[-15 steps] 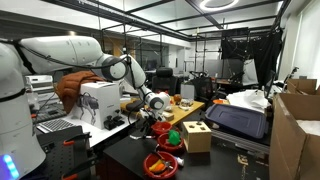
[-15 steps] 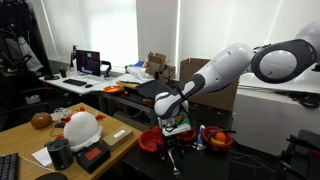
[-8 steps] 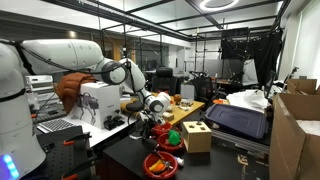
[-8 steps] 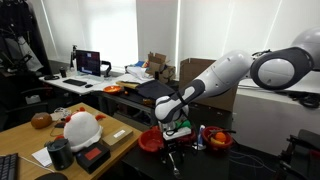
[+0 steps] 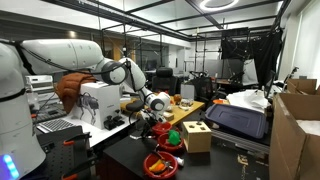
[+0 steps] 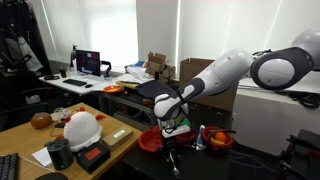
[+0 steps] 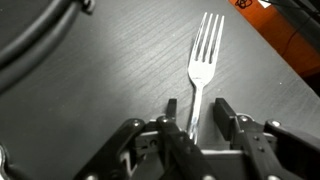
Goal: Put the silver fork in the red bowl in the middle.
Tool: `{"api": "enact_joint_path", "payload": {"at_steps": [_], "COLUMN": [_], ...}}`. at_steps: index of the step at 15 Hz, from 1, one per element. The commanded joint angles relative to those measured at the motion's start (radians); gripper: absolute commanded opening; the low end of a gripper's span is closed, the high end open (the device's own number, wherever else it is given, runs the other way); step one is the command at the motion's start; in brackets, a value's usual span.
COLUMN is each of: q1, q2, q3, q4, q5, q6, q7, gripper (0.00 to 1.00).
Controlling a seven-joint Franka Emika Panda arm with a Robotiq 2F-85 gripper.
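Dark grey desk (image 7: 90, 70). Two red bowls show plainly in an exterior view, left bowl (image 6: 149, 141) and right bowl (image 6: 219, 141), either side of the hand (image 6: 172, 133). One silver fork (image 7: 203, 62), four tines, slim, lies flat on the desk, tines pointing far. Hand's fingers (image 7: 222, 108) set narrow astride the handle, gaps visible, not gripping.

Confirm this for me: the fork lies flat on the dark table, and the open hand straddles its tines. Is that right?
Not quite. The wrist view shows the open hand straddling the handle of the fork, not its tines, which point away from the hand. The fork does lie flat on the dark table.
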Motion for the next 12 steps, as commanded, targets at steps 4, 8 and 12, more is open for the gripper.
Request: {"api": "enact_joint_path", "payload": {"at_steps": [4, 8, 12], "q1": [0.0, -0.013, -0.021], "q2": [0.013, -0.037, -0.097], "q3": [0.003, 0.007, 0.012], "q4": [0.034, -0.022, -0.071], "q5": [-0.009, -0.005, -0.002], "q6": [-0.032, -0.078, -0.149], "q7": [-0.014, -0.021, -0.046], "gripper": [0.0, 0.02, 0.02]}}
